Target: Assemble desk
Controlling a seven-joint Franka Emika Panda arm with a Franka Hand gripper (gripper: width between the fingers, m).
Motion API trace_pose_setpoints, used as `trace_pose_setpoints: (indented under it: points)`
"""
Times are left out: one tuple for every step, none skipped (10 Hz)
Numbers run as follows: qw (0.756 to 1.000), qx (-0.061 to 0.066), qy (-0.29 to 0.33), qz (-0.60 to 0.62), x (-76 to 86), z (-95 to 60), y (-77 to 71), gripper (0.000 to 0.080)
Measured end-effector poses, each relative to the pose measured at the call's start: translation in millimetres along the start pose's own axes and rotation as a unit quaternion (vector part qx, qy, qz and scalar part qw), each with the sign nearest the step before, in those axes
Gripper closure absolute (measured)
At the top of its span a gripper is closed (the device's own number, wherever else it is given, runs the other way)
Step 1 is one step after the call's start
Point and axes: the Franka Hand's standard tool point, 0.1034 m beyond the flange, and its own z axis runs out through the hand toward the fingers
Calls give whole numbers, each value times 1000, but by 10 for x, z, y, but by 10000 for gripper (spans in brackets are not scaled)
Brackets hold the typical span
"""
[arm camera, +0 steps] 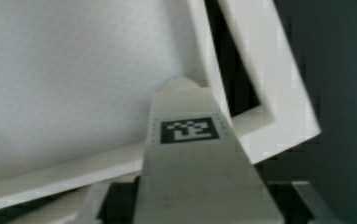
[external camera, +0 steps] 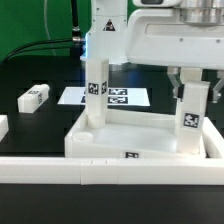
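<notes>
Claw [external camera: 192, 88] grips a leg [external camera: 189, 118] at the tabletop's [external camera: 135, 140] corner on the exterior view's right.
3 legs stand upright in the tray; one of the others is at the far corner on that view's left. 1 loose leg [external camera: 33, 97] lies on the black desk [external camera: 30, 125], near the marker board [external camera: 120, 97].

Matt white plastic tabletop [external camera: 120, 135] with smooth raised rim, matt white plastic legs [external camera: 97, 90] bearing printed black-and-white tags, smooth matt black desk [external camera: 40, 70] surface, flat white marker board [external camera: 115, 97]
</notes>
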Motion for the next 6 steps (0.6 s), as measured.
trace_pose_setpoints:
  points:
    - [999, -3, -1, 34, 27, -2, 50, 505]
    - [997, -12, 5, 80, 64, -4, 112, 504]
    - [995, -19, 11, 99, 86, -10, 148, 504]
    - [995, -20, 11, 101, 96, -9, 164, 504]
    - [995, -21, 11, 100, 92, 0, 165, 410]
    - [995, -21, 11, 100, 91, 2, 164, 410]
